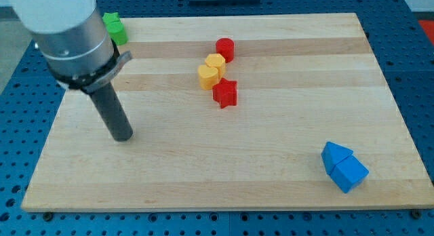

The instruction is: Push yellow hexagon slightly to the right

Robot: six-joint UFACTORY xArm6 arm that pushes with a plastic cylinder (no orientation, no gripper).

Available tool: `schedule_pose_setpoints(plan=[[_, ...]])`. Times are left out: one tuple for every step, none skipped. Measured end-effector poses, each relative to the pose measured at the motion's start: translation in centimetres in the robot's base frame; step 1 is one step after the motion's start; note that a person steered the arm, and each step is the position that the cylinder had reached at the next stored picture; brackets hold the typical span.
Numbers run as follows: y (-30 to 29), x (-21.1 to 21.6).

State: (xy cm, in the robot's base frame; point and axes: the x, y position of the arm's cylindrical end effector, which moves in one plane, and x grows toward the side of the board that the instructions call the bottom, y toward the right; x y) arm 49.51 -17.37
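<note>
The yellow hexagon (216, 62) sits on the wooden board (271, 161) above the middle, touching a yellow heart-like block (209, 76) just below and to its left. A red cylinder (225, 49) is just above and right of the hexagon. A red star (225, 93) lies below the yellow pair. My tip (123, 136) rests on the board far to the left of the hexagon and lower, apart from all blocks.
A green block (115, 27) sits at the board's top left corner, partly behind the arm. Two blue blocks (344, 166) lie together at the lower right. A blue perforated table (13, 127) surrounds the board.
</note>
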Motion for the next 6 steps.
schedule_pose_setpoints(plan=[[0.3, -4.0], [2.7, -6.9], [6.0, -8.5], [10.0, -9.9], [10.4, -12.0], [11.1, -12.8]])
